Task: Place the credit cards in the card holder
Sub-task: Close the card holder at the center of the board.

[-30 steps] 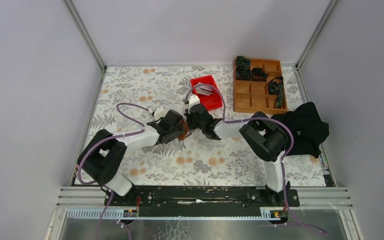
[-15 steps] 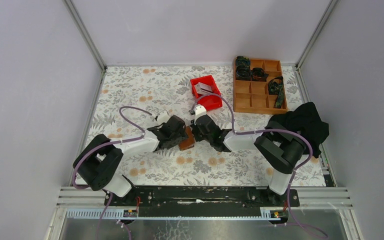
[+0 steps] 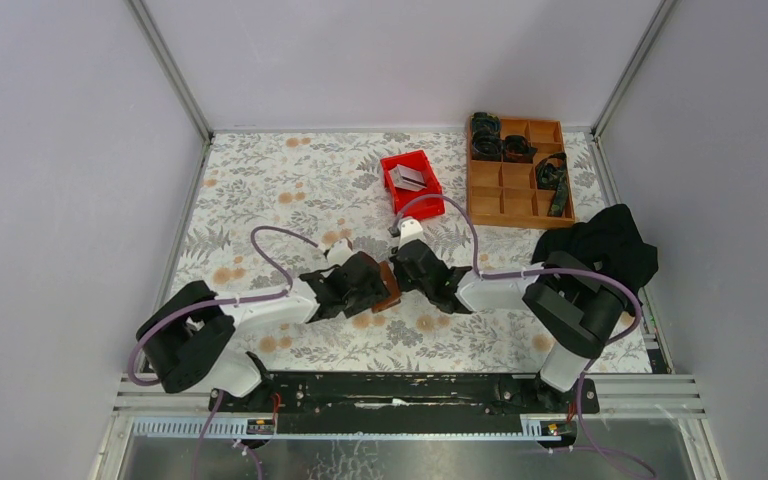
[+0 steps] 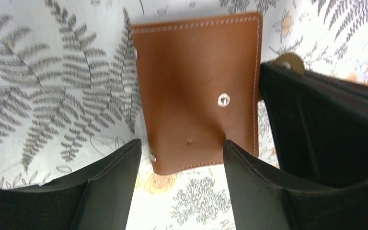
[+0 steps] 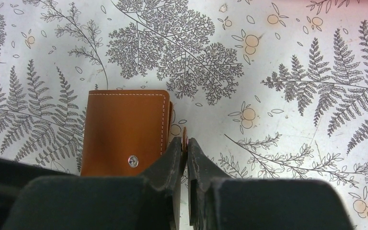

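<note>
The card holder [image 3: 391, 298] is a brown leather wallet lying folded shut on the fern-print table, between the two grippers. My left gripper [image 4: 181, 143] is open, with a finger on each side of the near end of the card holder [image 4: 196, 86], and shows no grip on it. My right gripper [image 5: 187, 141] is shut on the thin snap tab at the edge of the card holder [image 5: 124, 129]. In the top view the left gripper [image 3: 375, 290] and the right gripper [image 3: 402, 283] face each other closely. Grey credit cards [image 3: 409, 177] lie in the red bin.
The red bin [image 3: 425, 204] stands behind the grippers at mid table. An orange-brown compartment tray [image 3: 505, 203] holding black items is at the back right. A black cloth [image 3: 610, 255] lies heaped at the right edge, beside the right arm.
Both grippers and the card holder have moved together toward the near edge and slightly right. The right gripper stays shut on the tab.
</note>
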Tool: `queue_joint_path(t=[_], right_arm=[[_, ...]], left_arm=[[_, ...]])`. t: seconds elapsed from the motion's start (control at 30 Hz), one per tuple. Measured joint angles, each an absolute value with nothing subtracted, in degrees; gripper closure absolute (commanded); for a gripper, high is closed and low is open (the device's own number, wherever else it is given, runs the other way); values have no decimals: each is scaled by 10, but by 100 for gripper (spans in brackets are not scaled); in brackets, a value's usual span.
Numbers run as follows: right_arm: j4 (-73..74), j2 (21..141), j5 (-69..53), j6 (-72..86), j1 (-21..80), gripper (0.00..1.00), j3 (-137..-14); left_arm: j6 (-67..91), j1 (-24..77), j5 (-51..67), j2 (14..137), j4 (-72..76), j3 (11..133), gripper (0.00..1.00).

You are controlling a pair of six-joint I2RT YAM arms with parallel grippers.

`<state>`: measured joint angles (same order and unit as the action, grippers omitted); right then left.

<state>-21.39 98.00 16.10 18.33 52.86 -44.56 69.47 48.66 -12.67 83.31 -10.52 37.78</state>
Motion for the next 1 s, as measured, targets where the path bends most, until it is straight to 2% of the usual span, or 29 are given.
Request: queue_joint_path(t=[0.3, 0.77, 1.0], right_arm=[[-208, 959, 165, 195, 529, 93, -431], [-197, 935, 165, 200, 533, 91, -405], [-194, 929, 172, 200, 533, 76, -398]], left_arm=[[740, 538, -136, 815, -107, 359, 28], [765, 551, -156, 842, -115, 385, 27], [765, 559, -156, 865, -115, 403, 28]])
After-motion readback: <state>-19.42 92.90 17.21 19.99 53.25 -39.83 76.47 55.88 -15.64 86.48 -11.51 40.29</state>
